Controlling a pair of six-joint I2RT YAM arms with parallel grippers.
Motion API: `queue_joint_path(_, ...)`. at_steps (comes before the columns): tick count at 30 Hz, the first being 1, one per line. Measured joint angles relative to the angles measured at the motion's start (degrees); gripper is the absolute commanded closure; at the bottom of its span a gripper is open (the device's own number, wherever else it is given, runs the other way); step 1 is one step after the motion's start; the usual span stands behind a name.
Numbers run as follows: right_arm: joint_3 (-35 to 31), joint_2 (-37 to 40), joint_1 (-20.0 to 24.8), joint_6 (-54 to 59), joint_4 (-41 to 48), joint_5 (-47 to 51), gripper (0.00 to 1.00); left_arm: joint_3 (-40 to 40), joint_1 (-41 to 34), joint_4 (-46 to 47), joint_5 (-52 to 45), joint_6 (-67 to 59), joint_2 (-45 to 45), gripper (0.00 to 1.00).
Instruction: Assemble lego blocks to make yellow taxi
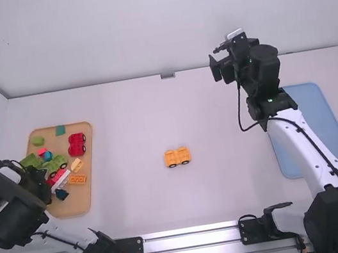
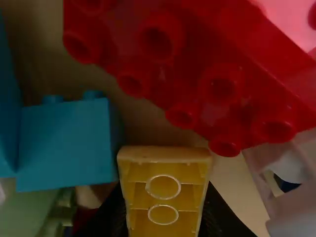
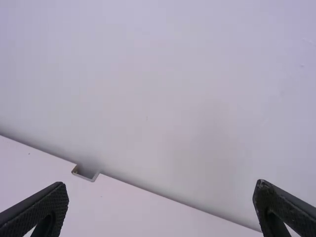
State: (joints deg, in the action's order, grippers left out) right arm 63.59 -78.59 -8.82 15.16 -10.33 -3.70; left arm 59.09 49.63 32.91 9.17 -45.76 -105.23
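Left claw (image 1: 41,185) low among blocks (image 1: 77,179)

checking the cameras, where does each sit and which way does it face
High: behind and above both visible arms, facing forward-down over the table.
Left wrist: close over bricks, left gripper clamping a yellow one.
Right wrist: facing back wall and table edge, right gripper open.
High and right wrist views share the small bracket at that edge.

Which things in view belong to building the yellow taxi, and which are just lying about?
Likely belong:
yellow-orange plastic wheeled base, mid-table
yellow hollow plastic block in the left gripper
probably the yellow-orange studded brick on the wooden tray

Lying about:
red plastic wheeled base
green plastic wheeled base
teal plastic block
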Motion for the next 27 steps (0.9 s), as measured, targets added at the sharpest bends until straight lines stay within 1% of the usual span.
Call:
queue_joint_path(1,0.0,0.0,0.0,0.0,0.0,-0.1,0.01,0.0,-1.1,-0.2,1.8,0.3,0.0,0.98)
queue_joint_path(6,0.0,0.0,0.0,0.0,-0.1,0.0,0.01,0.0,-5.1,-0.7,6.2,1.0,0.0,0.98)
queue_joint_path(8,0.0,0.0,0.0,0.0,-0.3,-0.3,0.01,0.0,-6.5,-1.6,6.4,1.0,0.0,0.98)
queue_joint_path(12,0.0,0.0,0.0,0.0,-1.0,-0.5,0.01,0.0,-7.6,-3.0,4.2,1.0,0.5,0.98)
queue_joint_path(15,0.0,0.0,0.0,0.0,-1.1,-0.9,0.01,-0.2,-7.6,-2.5,1.5,1.0,3.3,0.98)
queue_joint_path(19,0.0,0.0,0.0,0.0,-1.1,-2.3,0.01,-0.2,-7.6,-1.0,-1.3,2.9,10.8,0.98)
queue_joint_path(20,0.0,0.0,0.0,-0.1,-1.1,-3.0,0.01,-0.2,-7.6,-0.7,-2.7,3.4,13.2,0.94)
queue_joint_path(21,0.0,0.0,0.0,-0.4,-1.1,-3.5,0.01,-0.2,-7.6,-0.6,-4.3,3.9,15.0,0.88)
queue_joint_path(22,0.0,0.0,0.0,-0.8,-1.4,-3.9,0.01,-0.2,-7.6,-0.6,-6.0,4.1,16.4,0.87)
queue_joint_path(24,0.0,-0.3,0.0,-3.1,-3.0,-4.8,0.01,-0.2,-7.5,-0.7,-12.4,4.5,20.2,0.87)
queue_joint_path(25,0.1,-0.9,0.0,-4.9,-4.3,-5.2,0.01,-0.2,-7.5,-0.6,-17.9,4.7,22.3,0.9)
queue_joint_path(26,0.2,-1.2,0.0,-5.5,-4.7,-5.4,0.01,-0.2,-7.5,-0.6,-19.7,4.9,22.9,0.92)
queue_joint_path(27,0.4,-2.3,0.0,-7.3,-6.1,-5.8,0.01,-0.2,-7.6,-0.6,-24.5,4.9,24.2,0.98)
